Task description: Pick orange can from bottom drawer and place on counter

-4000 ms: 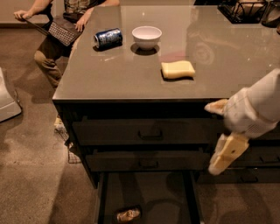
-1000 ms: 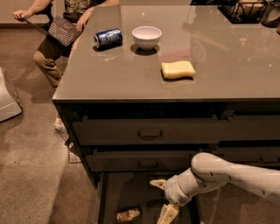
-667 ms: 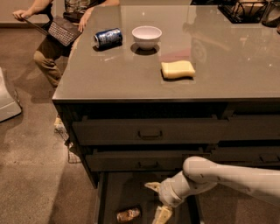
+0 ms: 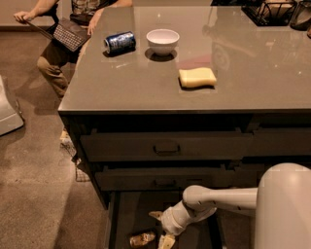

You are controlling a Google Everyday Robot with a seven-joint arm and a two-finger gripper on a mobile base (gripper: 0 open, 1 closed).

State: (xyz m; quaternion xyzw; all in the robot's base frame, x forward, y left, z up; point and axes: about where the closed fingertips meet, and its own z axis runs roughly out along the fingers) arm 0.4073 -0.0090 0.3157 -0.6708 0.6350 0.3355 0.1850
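Gripper (image 4: 161,227) is low inside the bottom drawer (image 4: 127,214), below the counter's (image 4: 146,90) front edge, approx. mid-width. Fingers are spread apart w/ nothing between them: one tip points up-left, the other down toward the frame's bottom. The white arm (image 4: 226,198) comes in from the right.

The orange can (image 4: 142,238) lies on its side on the drawer floor, just left of the lower finger; can't tell if they touch.

Above the drawer are two shallower drawers (image 4: 167,147), both pushed in.

On the counter:
- yellow sponge (image 4: 197,77) approx. centre, nearer the front edge
- white bowl (image 4: 163,41) further back
- dark blue can (image 4: 119,42) on its side, left of the bowl, near the left edge
- wire rack (image 4: 269,10) at the far right corner

A person w/ a laptop (image 4: 68,34) sits by the far left corner.
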